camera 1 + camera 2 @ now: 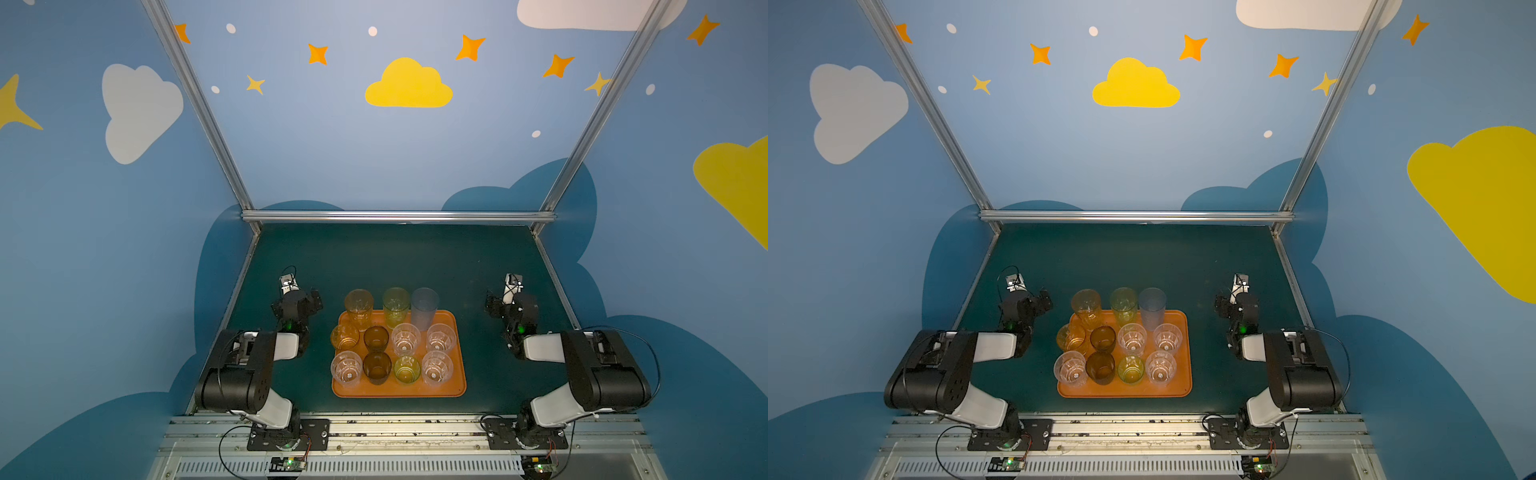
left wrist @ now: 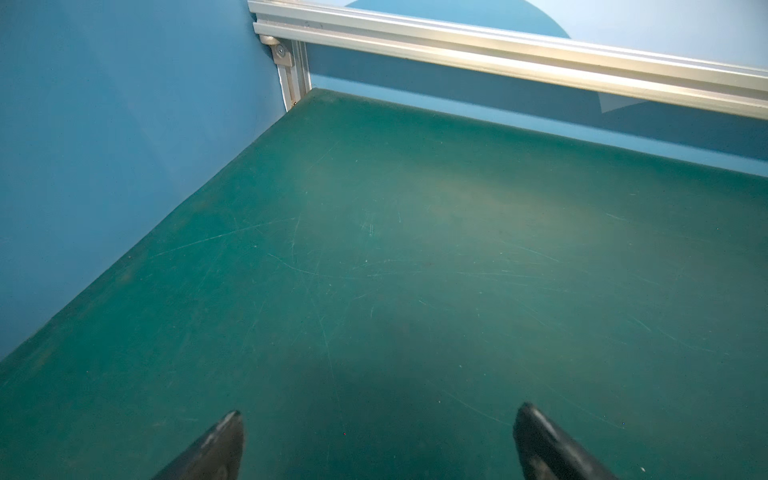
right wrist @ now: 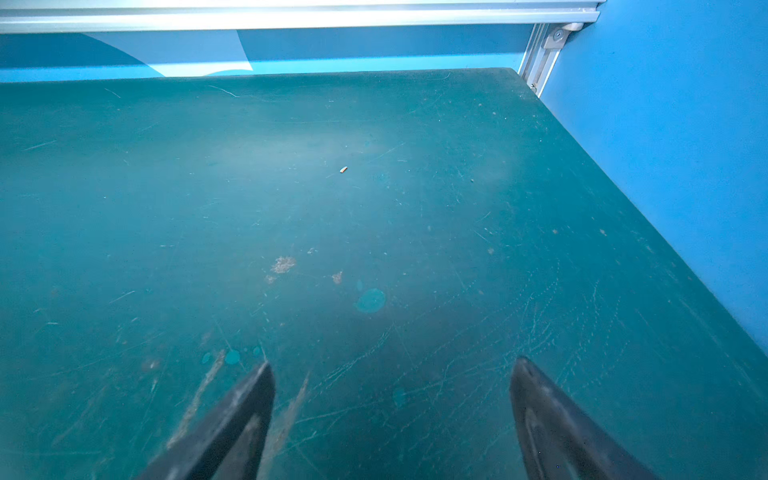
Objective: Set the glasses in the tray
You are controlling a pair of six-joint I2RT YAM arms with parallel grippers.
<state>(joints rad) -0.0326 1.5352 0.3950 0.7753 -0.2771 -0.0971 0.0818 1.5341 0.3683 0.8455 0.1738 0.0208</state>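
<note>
Evidently the sorting is done, as far as these views tell: all eleven glasses (image 1: 405,338) stand upright inside the tray (image 1: 399,391), packed in three rows so that the lot fits within its low rim. The tall amber glass (image 1: 358,305), the tall green glass (image 1: 395,303) and the greyish tall glass (image 1: 424,305) take the far row. That is probably so that a reach from the near side passes over short tumblers only. The two dark brown glasses (image 1: 376,337) stand one behind the other, with clear ones at the near corners. A short amber glass (image 1: 345,336) stands close against the left rim. The left gripper (image 2: 380,411) and the right gripper (image 3: 392,363) each hover over bare green tabletop (image 2: 415,249), one on either side of the tray and well apart from it. Their jaws are spread wide with nothing between them, a stance that suits a finished job, since no glass stands outside the tray for either to fetch.
</note>
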